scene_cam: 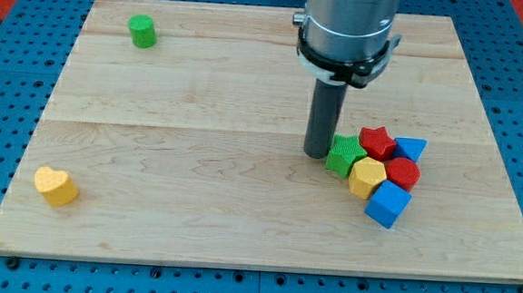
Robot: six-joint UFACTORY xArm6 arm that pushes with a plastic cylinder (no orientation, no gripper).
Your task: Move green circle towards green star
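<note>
The green circle [143,31] is a small green cylinder standing alone near the view's top left of the wooden board [197,161]. The green star [344,155] lies right of centre, at the left edge of a tight cluster of blocks. My tip [316,154] is the lower end of a dark rod and sits just left of the green star, touching or nearly touching it. The tip is far from the green circle, well to its right and lower in the view.
The cluster beside the green star holds a red star [376,140], a blue triangle-like block [411,148], a yellow hexagon [367,177], a red block [403,173] and a blue cube [387,205]. A yellow heart [55,186] lies at the lower left.
</note>
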